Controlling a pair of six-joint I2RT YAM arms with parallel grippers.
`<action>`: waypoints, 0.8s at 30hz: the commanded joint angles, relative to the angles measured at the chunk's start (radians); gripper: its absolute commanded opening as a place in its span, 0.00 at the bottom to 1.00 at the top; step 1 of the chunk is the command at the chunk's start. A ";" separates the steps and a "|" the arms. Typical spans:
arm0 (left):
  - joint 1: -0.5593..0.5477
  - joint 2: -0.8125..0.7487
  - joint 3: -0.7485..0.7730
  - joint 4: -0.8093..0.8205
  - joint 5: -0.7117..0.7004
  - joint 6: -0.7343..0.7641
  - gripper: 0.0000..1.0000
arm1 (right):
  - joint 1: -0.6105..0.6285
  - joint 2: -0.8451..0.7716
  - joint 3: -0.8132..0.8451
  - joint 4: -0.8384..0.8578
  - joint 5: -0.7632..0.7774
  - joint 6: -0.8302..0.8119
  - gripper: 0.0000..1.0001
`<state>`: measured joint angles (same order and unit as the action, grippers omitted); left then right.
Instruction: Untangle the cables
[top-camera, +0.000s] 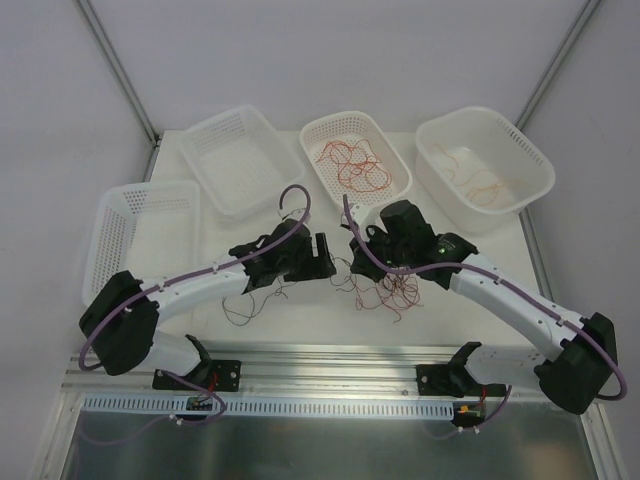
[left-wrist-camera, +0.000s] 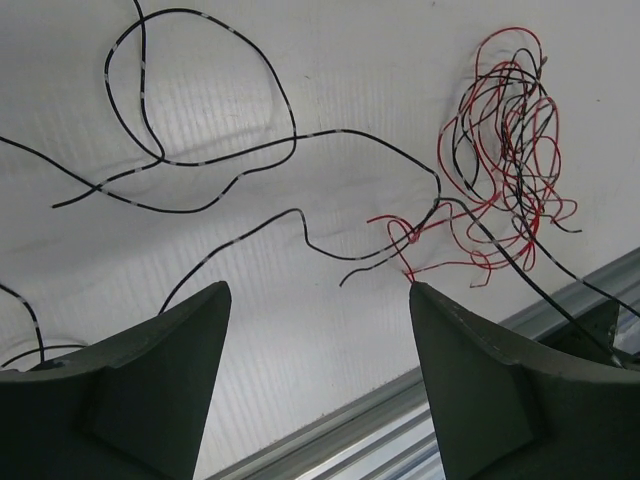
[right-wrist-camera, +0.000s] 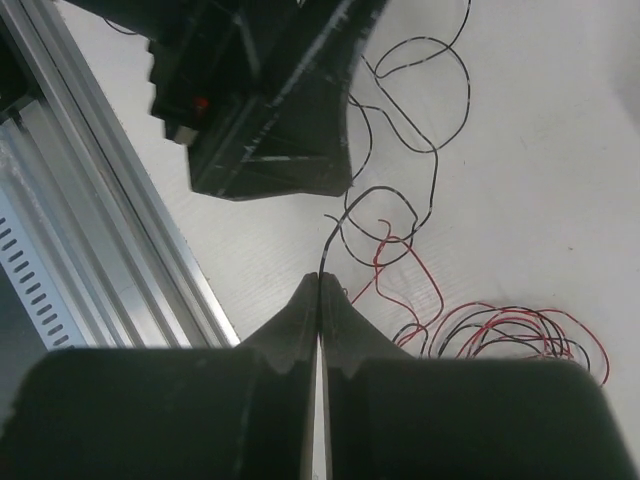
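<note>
1. Nearest, low centre of the right wrist view: right gripper (right-wrist-camera: 318, 282), fingers pressed together. A black strand (right-wrist-camera: 335, 225) leaves the very tips, so it reads as pinched.
2. Left gripper (left-wrist-camera: 318, 300): fingers stand wide apart with nothing between them and bare table showing in the gap.
3. Cables on the table: a red-and-black knot (left-wrist-camera: 505, 150) sits upper right in the left wrist view. Loose black strands (top-camera: 248, 305) sprawl lower left of centre in the top view.
4. Step, as I judge it: draw the one black strand out of the knot.
   - Hold the pinch firm and pull slow and low, away from the clump.
   - The open gripper would do best pinning the knot, or taking the strand close to where it enters. Otherwise the whole clump drags along.
   - Ease off if the loops tighten.
5. Counts, near to far:
   - Two arms and two grippers.
   - One knot on the table. Its strands are too fine and overlapped to count.
   - Four white baskets (top-camera: 205, 135) across the upper half of the top view.
   - Two of the baskets, centre and right, show orange-red wires (top-camera: 355, 165) inside.
</note>
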<state>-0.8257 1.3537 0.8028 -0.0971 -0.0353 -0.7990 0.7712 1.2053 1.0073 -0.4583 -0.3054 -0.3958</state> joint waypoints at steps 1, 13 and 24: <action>-0.009 0.073 0.059 0.050 -0.041 -0.025 0.72 | 0.007 -0.056 -0.019 0.053 -0.034 0.029 0.01; -0.006 0.309 0.154 0.065 -0.172 -0.126 0.54 | 0.007 -0.188 -0.056 0.056 -0.072 0.069 0.01; 0.045 0.368 0.139 0.056 -0.209 -0.126 0.03 | 0.004 -0.410 -0.035 -0.002 0.057 0.077 0.01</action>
<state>-0.8074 1.7283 0.9455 -0.0483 -0.1963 -0.9257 0.7712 0.8742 0.9508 -0.4622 -0.2996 -0.3309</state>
